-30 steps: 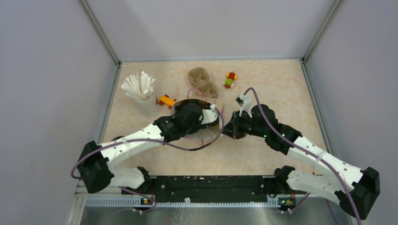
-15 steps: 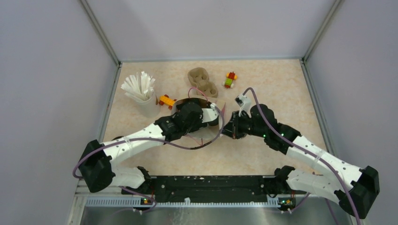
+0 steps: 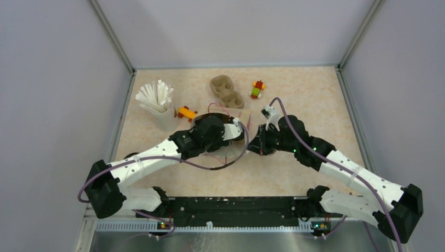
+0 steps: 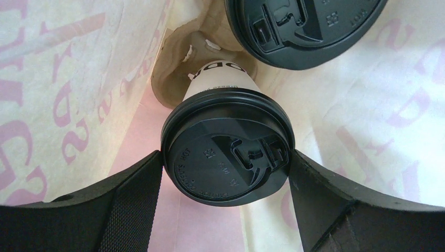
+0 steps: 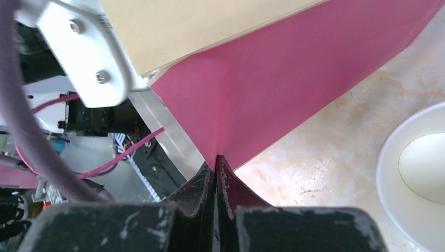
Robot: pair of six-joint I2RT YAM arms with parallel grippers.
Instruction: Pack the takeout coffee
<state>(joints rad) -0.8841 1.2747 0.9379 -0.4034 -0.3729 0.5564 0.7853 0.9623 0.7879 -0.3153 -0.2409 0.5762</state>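
Observation:
In the left wrist view I look down into a white paper bag [image 4: 63,79] printed with pink letters. Two takeout coffee cups stand inside it in a brown pulp tray [image 4: 173,73]. The nearer cup [image 4: 220,84] has a black lid [image 4: 210,157], and my left gripper [image 4: 225,157] is shut on that lid, one finger pressing each side. The second cup's lid [image 4: 304,26] shows at the top edge. My right gripper [image 5: 215,160] is shut on the bag's pink edge [image 5: 294,68]. In the top view both grippers [image 3: 223,131] [image 3: 255,144] meet at the bag [image 3: 251,125].
A beige cup of white sticks [image 3: 157,102] stands at the back left. A second brown pulp tray [image 3: 226,92] lies at the back centre. Small toy brick figures [image 3: 184,112] [image 3: 257,89] sit on either side of it. A white round rim [image 5: 414,173] sits on the table beside the bag.
The left arm has stayed in place over the bag. The right gripper has stayed in place, still pinching the bag's edge. Both grips are unchanged.

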